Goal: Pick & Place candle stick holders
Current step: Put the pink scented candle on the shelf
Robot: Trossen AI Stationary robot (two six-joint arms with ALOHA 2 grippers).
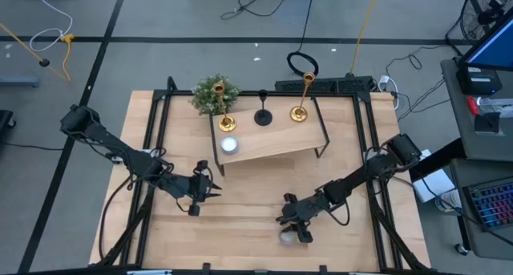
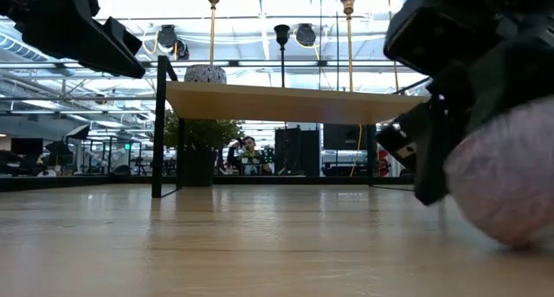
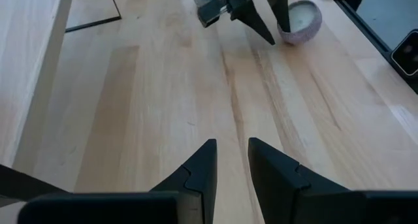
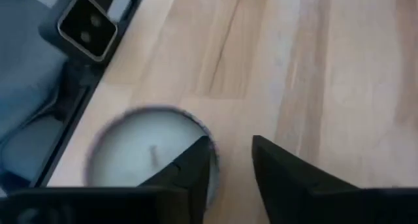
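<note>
Two gold candlesticks (image 1: 227, 123) (image 1: 299, 113) and a black one (image 1: 263, 116) stand upright on their round bases on a small wooden shelf (image 1: 272, 147) at the table's far middle. They also show in the low view (image 2: 212, 29) (image 2: 349, 29) (image 2: 281, 37). My left gripper (image 1: 210, 188) hangs over bare table left of centre, its fingers (image 3: 196, 172) a narrow gap apart and empty. My right gripper (image 1: 295, 229) is low near the front edge, fingers a narrow gap apart, next to a round speckled candle bowl (image 4: 147, 152). My right gripper points down at the table, with bare wood between its two fingers. One finger (image 4: 196, 165) stands at the candle bowl's rim (image 4: 202, 129). I cannot tell whether it touches the rim. The bowl sits tilted on the table.
A second round candle bowl (image 1: 229, 144) sits on the shelf's left end. A bushy green plant (image 1: 215, 95) stands behind the shelf at far left. The shelf rests on thin black legs (image 2: 160, 128). Bare wood lies between the two arms. Black rails (image 1: 152, 139) run along the table's sides.
</note>
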